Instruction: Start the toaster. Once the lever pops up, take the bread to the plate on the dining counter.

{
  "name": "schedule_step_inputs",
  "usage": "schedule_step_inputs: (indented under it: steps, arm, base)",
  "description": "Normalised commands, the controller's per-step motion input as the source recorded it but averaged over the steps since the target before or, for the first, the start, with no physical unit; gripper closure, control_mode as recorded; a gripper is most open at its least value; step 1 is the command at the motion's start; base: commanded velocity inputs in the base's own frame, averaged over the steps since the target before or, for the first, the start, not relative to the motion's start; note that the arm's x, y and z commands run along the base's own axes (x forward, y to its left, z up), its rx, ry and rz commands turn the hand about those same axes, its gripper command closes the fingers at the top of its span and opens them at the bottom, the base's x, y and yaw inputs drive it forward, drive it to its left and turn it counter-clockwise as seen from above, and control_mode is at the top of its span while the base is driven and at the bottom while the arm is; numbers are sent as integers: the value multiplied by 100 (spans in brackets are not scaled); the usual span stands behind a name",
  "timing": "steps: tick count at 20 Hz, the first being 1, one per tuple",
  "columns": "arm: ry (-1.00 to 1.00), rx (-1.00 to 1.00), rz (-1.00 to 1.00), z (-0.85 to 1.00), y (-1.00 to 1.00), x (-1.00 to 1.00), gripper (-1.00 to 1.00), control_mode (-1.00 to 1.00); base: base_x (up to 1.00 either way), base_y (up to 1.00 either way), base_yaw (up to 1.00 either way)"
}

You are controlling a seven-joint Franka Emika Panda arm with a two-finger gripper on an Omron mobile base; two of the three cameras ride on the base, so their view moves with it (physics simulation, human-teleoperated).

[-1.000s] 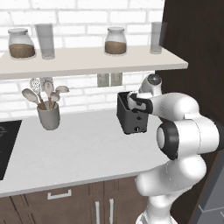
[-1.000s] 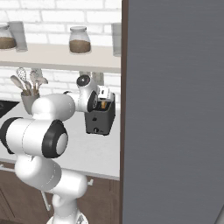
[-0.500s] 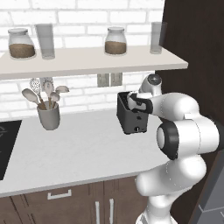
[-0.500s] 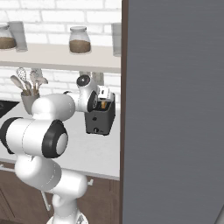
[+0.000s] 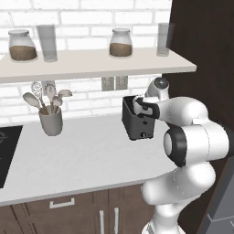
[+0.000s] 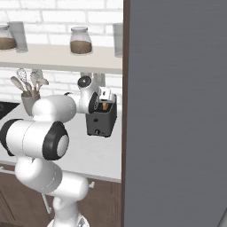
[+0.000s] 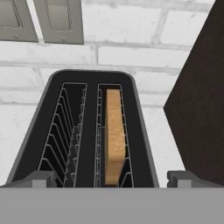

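Nothing moved since the earlier frames: arm, toaster (image 5: 137, 119) and all else placed as before. Pincer (image 7: 112, 177) held wide, poised just above the toaster top, 2 finger tips (image 7: 41, 178) flanking the slots, gripping nothing. Toaster standing on the white tabletop (image 5: 77, 157) near the brick wall, close beside the dark cabinet side (image 7: 201, 92) on its right. Bread (image 7: 114, 135) sitting upright in the right of the 2 slots, seen edge-on in the hand view; left slot showing bare wire guides. From the right base view, a sliver of tan bread (image 6: 104, 106) visible at the toaster (image 6: 102, 124) top, just by the hand. Utensil cup (image 5: 50, 121) with spoons standing well to the left on the same tabletop. Shelf (image 5: 91, 64) above carrying 2 jars (image 5: 120, 43) and 2 glasses (image 5: 47, 42). 2 grey wall outlets (image 7: 41, 19) set in the brick behind the toaster. Black hob edge (image 5: 7, 151) at far left.
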Motion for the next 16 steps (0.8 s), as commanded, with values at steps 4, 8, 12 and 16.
schedule_step_inputs:
  steps: [4,8,12,16]
  arm:
    - [0,0,0,0,0,0,-100,-100]
    - [0,0,0,0,0,0,-100,-100]
    - [0,0,0,0,0,0,-100,-100]
    - [0,0,0,0,0,0,-100,-100]
  base:
    - [0,0,0]
    - [0,0,0]
    - [0,0,0]
    - [0,0,0]
